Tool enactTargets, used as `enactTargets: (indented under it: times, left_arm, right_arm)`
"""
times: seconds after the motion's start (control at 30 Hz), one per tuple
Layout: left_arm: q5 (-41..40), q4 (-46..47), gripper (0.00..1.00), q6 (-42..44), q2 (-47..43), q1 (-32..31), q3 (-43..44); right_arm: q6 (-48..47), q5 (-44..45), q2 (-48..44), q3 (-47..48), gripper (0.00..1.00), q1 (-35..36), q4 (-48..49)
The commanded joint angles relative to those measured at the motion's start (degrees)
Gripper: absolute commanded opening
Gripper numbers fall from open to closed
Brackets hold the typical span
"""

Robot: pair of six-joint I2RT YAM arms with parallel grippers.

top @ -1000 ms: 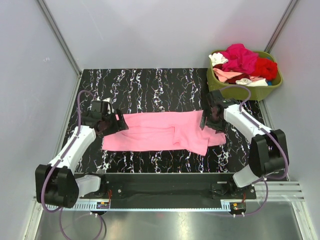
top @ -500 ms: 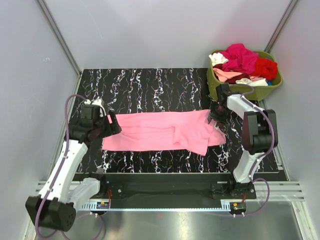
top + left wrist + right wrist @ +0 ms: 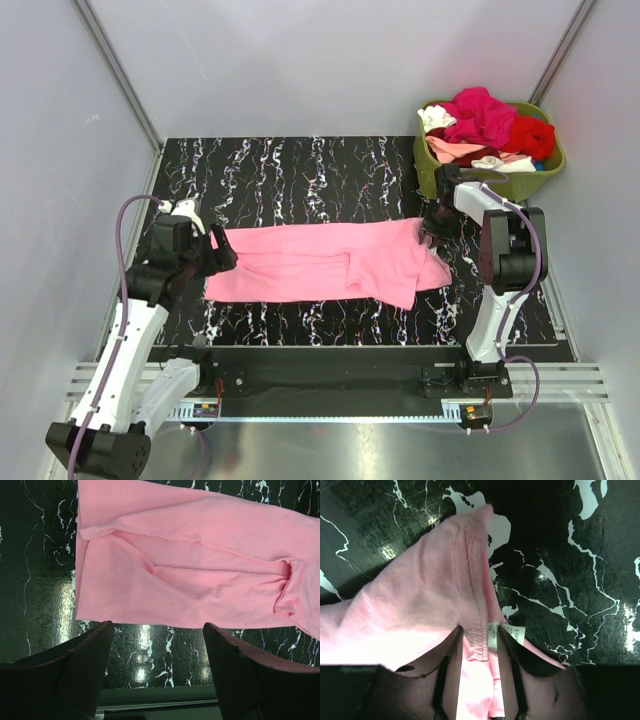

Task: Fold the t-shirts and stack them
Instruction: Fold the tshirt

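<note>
A medium pink t-shirt (image 3: 320, 262) lies spread in a long band across the black marbled table (image 3: 300, 170). My left gripper (image 3: 218, 254) is open and empty, hovering just off the shirt's left end. In the left wrist view its jaws (image 3: 156, 630) stand wide apart over bare table, with the shirt (image 3: 190, 570) beyond them. My right gripper (image 3: 432, 226) is at the shirt's far right corner. In the right wrist view it (image 3: 479, 640) is part open at a stitched seam of the shirt (image 3: 420, 610), beside a white size label (image 3: 512, 635).
An olive-green tub (image 3: 440, 172) stands at the back right, holding crumpled magenta (image 3: 480, 112), red (image 3: 530, 135), pale pink (image 3: 455, 150) and white (image 3: 435, 118) tees. Grey walls close in the table on three sides. The arm bases sit along the near edge.
My left gripper has drawn back left off the shirt's left edge and the arm has risen. My right arm has swung toward the tub, its gripper shifting to the shirt's far right corner.
</note>
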Motion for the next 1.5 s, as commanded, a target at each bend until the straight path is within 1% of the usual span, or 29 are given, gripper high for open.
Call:
enactTargets:
  times: [0.0,0.27,0.37,0.47,0.6,0.67,0.73,0.77,0.93,1.07,1.23,1.47]
  left_arm:
    - [-1.11,2.88,0.79,0.81,-0.46,-0.26,-0.44]
    - [-1.54,3.06,0.79,0.55,-0.82,-0.26,-0.62]
    - [-1.63,3.06,0.79,0.46,-0.99,-0.26,-0.71]
    - [-1.72,3.23,0.79,0.38,-1.0,-0.26,-0.8]
    - [-1.81,3.14,0.79,0.38,-0.91,-0.26,-0.8]
    - [-1.9,3.23,0.79,0.38,-0.91,-0.26,-0.88]
    - [-2.07,3.23,0.78,0.29,-0.91,-0.26,-0.89]
    - [-2.07,3.23,0.78,0.37,-0.82,-0.26,-0.89]
    - [-2.42,3.32,0.78,0.2,-1.17,-0.26,-0.97]
    - [-2.42,3.32,0.78,0.2,-1.08,-0.26,-0.97]
    - [-2.6,3.32,0.78,0.2,-1.08,-0.26,-1.06]
    - [-2.6,3.32,0.78,0.11,-1.08,-0.26,-1.06]
  right_arm:
    - [-1.24,-0.65,0.13,3.06,0.4,-0.52,2.69]
    - [-1.25,-2.76,-0.4,5.0,0.41,-0.52,1.63]
    - [-1.16,-3.46,-0.05,4.91,0.4,-0.43,1.99]
    - [-1.33,-3.82,0.56,4.82,0.35,-0.52,2.16]
    - [-1.24,-4.08,0.3,4.29,0.28,-0.43,2.51]
    - [-1.16,-4.43,-0.05,4.38,0.21,-0.52,2.43]
    - [-1.07,-4.87,-0.05,4.47,0.12,-0.43,2.43]
    - [-1.24,-5.05,-0.05,4.55,0.0,-0.52,2.34]
    - [-1.16,-4.87,-1.36,4.99,0.0,-0.52,1.64]
    - [-1.07,-4.43,-2.77,9.98,0.0,-0.52,-1.43]
    - [-0.98,-3.82,-1.46,16.41,0.0,-0.52,-4.08]
    - [-0.81,-3.03,1.18,17.21,0.0,-0.43,-3.91]
